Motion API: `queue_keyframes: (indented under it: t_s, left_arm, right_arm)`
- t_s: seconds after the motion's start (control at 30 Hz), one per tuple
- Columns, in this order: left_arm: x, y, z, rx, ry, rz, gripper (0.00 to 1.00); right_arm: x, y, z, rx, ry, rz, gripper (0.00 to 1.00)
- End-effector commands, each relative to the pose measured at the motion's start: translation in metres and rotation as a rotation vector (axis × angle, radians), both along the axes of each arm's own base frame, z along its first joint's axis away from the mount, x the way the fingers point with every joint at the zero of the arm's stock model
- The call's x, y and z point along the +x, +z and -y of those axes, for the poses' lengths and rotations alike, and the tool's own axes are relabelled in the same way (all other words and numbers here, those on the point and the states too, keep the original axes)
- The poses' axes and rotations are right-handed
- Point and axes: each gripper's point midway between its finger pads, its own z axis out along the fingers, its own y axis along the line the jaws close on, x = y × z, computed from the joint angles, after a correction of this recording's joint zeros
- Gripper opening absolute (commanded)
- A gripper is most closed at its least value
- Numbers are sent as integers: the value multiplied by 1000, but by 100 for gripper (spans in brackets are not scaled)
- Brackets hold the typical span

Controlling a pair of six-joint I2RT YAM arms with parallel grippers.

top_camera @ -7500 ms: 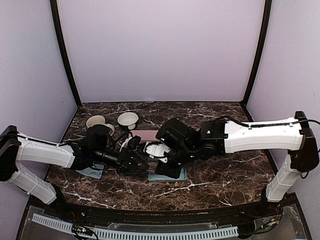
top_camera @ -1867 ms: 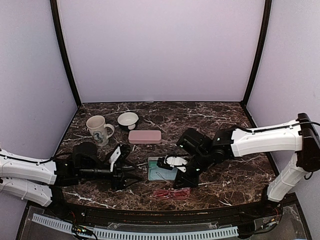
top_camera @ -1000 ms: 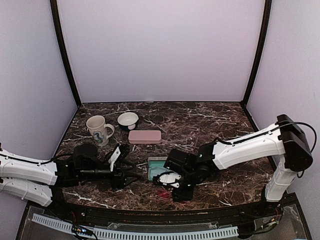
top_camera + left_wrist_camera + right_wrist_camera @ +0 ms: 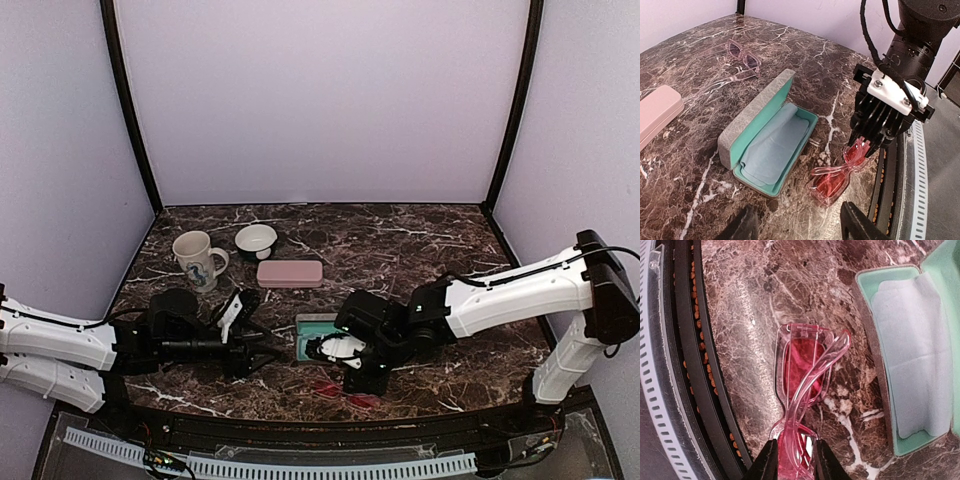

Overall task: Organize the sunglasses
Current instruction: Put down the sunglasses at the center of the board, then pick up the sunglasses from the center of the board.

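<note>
- Top external view alone takes in the whole dark marble bench (image 4: pixel 420 240). The right arm (image 4: pixel 500 290) reaches in low from the right and the left arm (image 4: pixel 60 345) lies low on the left.
- Only that view shows the mug (image 4: pixel 195 255) and the bowl (image 4: pixel 256 239) at the far left. The closed pink case (image 4: pixel 289 273) lies just in front of the bowl.
- Between the two tools lies the open case (image 4: pixel 755 135). From above the right arm partly covers it. The left wrist view shows its grey shell, its teal lining and a light-blue cloth (image 4: pixel 775 147) lying inside.
- The right tool (image 4: pixel 792 460) is best seen in the right wrist view. Its fingers are closing on either side of one end of the red sunglasses (image 4: pixel 802 370), not yet grasping them.
- The left tool (image 4: pixel 800 227) is released, with its fingers apart and nothing between them, facing the open case.
- The red sunglasses are folded, outside the open case and just beside it, near the front edge of the bench.
- The left wrist view alone clearly shows a second pair of sunglasses (image 4: pixel 740 55), on the far side of the bench, well apart from the open case.
</note>
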Motion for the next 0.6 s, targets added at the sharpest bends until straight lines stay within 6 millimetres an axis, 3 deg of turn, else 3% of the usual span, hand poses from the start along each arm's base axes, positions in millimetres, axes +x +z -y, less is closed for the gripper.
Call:
queue_keyframes:
  t_s: [0.0,0.57]
  left_arm:
    - [-1,-3,-2,2,8,-6,58]
    - [-1,-4,-3,7,11,-13,58]
  right_arm:
    - [0,-1,-4,26,-5,-12,25]
    - [-1,-20,-2,-13,-8,-36,18]
